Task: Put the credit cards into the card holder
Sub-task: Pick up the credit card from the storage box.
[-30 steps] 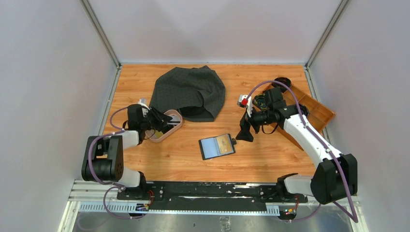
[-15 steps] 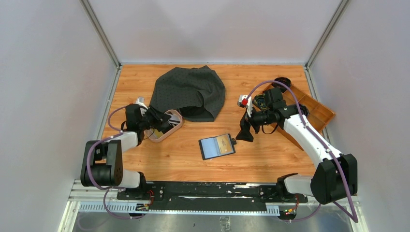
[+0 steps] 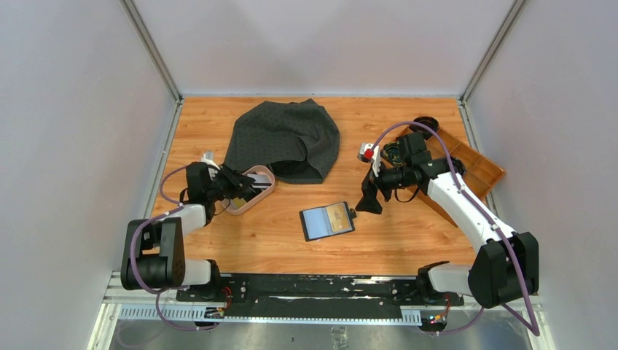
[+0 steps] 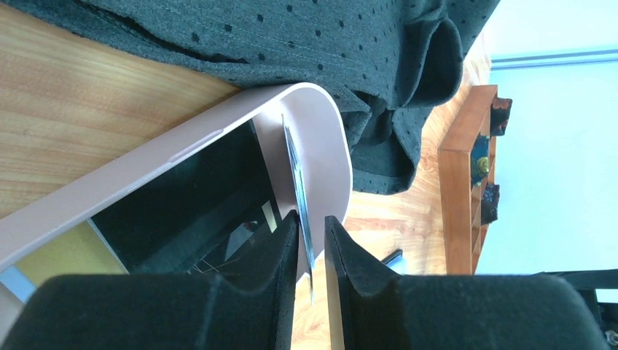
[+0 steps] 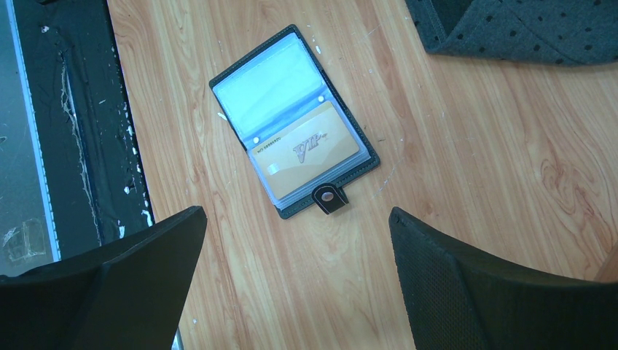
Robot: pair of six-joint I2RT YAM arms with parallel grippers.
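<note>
The wooden table (image 3: 277, 244) carries a rumpled dark cloth (image 3: 284, 135) at the back and a long wooden tray (image 3: 482, 172) off to the right. The pink dish (image 3: 264, 192) sits just beside the cloth's near edge, and the credit cards are still in it: a dark card (image 4: 189, 197) and a yellowish card (image 4: 65, 257) lie flat. A third, the thin card (image 4: 294, 171), stands on edge. The left fingers (image 4: 286, 248) stand narrow on either side of that thin card. A sliver of gap shows on one side, so I cannot tell whether they truly pinch it. The right fingers (image 3: 368, 200) are spread wide and empty, hovering over the card holder (image 3: 327, 220). It lies open mid-table with a tan card (image 5: 306, 149) already in one pocket.

These cards look light, stiff and slick. Lying flat they offer no edge, so I would take one across its faces near a short end, leaving most of its length free to slide into a pocket.
</note>
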